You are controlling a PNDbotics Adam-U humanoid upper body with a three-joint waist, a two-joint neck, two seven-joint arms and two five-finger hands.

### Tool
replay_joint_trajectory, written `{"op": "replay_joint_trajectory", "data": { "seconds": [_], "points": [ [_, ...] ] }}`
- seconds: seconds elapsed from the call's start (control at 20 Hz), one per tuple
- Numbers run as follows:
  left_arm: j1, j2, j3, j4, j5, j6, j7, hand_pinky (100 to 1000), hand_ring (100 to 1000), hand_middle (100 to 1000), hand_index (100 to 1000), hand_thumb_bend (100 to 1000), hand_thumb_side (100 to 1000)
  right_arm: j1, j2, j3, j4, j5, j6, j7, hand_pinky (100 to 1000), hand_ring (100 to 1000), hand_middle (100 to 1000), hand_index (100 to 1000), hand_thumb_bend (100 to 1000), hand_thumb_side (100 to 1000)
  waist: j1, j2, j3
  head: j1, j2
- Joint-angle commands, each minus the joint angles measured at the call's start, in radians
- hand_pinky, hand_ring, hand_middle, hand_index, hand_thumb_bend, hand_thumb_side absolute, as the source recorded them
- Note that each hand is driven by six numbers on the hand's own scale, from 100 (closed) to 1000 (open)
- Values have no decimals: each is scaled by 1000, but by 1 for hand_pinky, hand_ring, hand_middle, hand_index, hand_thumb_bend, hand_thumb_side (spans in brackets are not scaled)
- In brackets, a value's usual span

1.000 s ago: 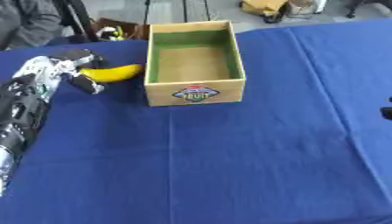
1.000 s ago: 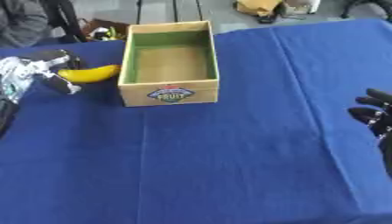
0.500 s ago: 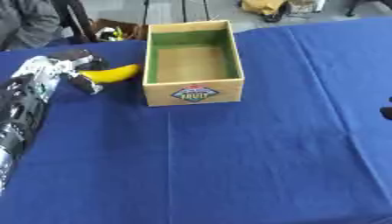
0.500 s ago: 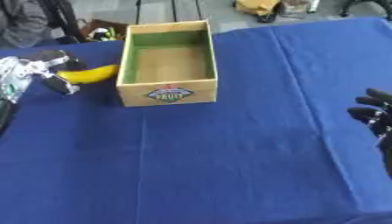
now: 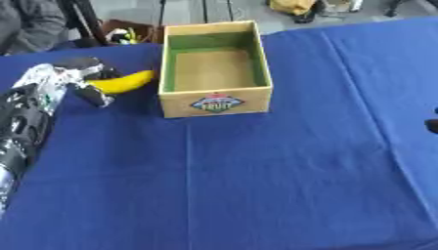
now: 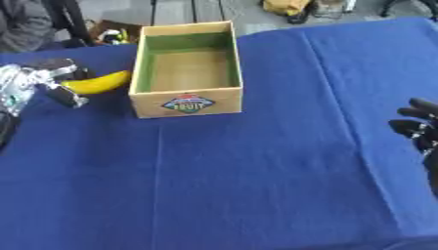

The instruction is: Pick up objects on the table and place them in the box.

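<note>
1. Closing around the near end of the banana (image 5: 122, 81), the fingers (image 5: 92, 93) of the left hand (image 5: 60, 78) sit on both sides of the fruit, one dark digit on the near side and another on the far side, so the hand appears to be pinching it; exact contact is hard to make out.
2. The banana lies on the blue tablecloth (image 5: 256, 176) at the far left, just beside the left wall of the box (image 5: 215, 100), its free tip pointing toward that wall.
3. As a judgement, the banana should be light, fairly stiff along its curve, but soft under the skin and easily bruised. Its smooth peel may slip, so a hold across the thick middle would suit better than one at the tapering end.
4. The box is open-topped cardboard with green inner walls, a brown floor, and a fruit label on its near face. Nothing shows inside it.
5. The left arm (image 5: 21, 127) runs along the left edge from the near side to the hand.
6. The right hand (image 6: 419, 129) shows at the right edge, well apart from the box, its dark fingers relaxed and holding nothing.
</note>
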Motion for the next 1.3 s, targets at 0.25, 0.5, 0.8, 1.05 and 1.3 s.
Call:
{"op": "replay_joint_trajectory", "data": {
  "seconds": [0.25, 0.5, 0.8, 1.05, 1.3],
  "points": [
    [-12, 31, 2, -9, -2, 0, 2, 808, 723, 629, 810, 428, 182, -15, -22, -7, -21, 4, -1, 5, 817, 674, 673, 788, 100, 1000, -2, -16, -2, -1, -8],
    [-10, 31, 1, -8, -3, 1, 0, 791, 679, 556, 773, 369, 162, -15, -22, -8, -21, 3, -1, 6, 817, 674, 673, 788, 100, 1000, -3, -18, -1, -2, -9],
    [-12, 32, 2, -14, 4, 3, 8, 772, 629, 478, 716, 280, 142, -14, -22, -8, -20, 3, -1, 7, 817, 674, 674, 787, 100, 1000, -5, -21, 0, -2, -8],
    [-16, 38, 2, -25, 20, -6, 6, 772, 625, 477, 711, 272, 141, -13, -22, -9, -19, 2, -2, 8, 817, 674, 674, 787, 100, 1000, -6, -27, 1, -3, -7],
    [-16, 39, 3, -30, 33, -9, 4, 770, 623, 476, 705, 268, 140, -14, -22, -9, -18, 1, -2, 10, 817, 674, 674, 788, 100, 1000, -7, -30, 2, -5, -8]
  ]
}}
